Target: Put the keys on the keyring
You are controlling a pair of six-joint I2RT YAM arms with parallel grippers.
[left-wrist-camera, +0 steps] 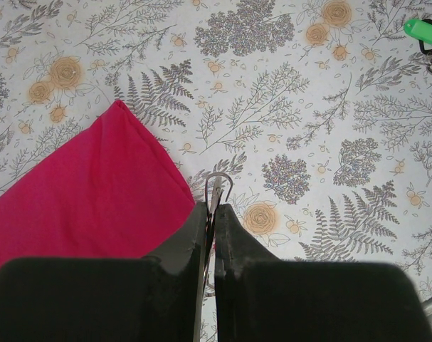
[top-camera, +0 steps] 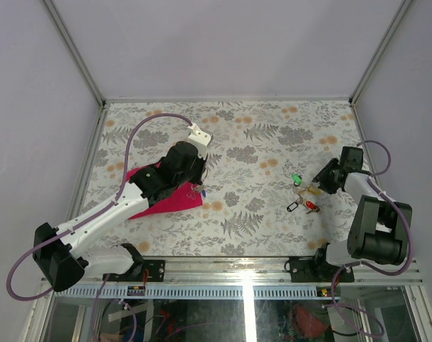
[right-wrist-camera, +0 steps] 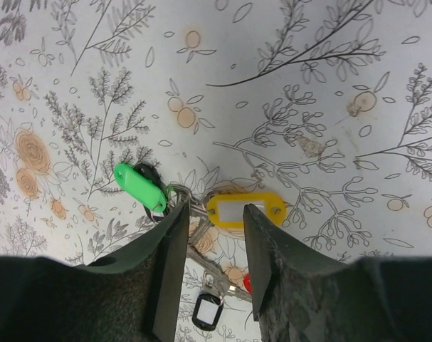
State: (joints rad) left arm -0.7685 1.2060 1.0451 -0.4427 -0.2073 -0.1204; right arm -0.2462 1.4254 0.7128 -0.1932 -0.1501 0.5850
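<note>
The keys lie in a bunch on the right of the table, each with a plastic tag: green [right-wrist-camera: 139, 187], yellow [right-wrist-camera: 245, 209], black [right-wrist-camera: 207, 312] and a bit of red [right-wrist-camera: 248, 283]. My right gripper [right-wrist-camera: 216, 214] hovers just over them, open, its fingers either side of the yellow tag's left end and gripping nothing. From above, the bunch [top-camera: 304, 194] sits just left of this gripper [top-camera: 317, 184]. My left gripper [left-wrist-camera: 213, 208] is shut on the keyring [left-wrist-camera: 219, 187], whose thin silvery wire loop pokes out past the fingertips. It hangs by the cloth's right edge [top-camera: 196, 187].
A magenta cloth [top-camera: 166, 201] lies on the flowered table under and left of the left gripper, also seen in the left wrist view [left-wrist-camera: 87, 192]. The green tag [left-wrist-camera: 422, 30] shows far off at that view's top right. Frame posts stand at the table's back corners.
</note>
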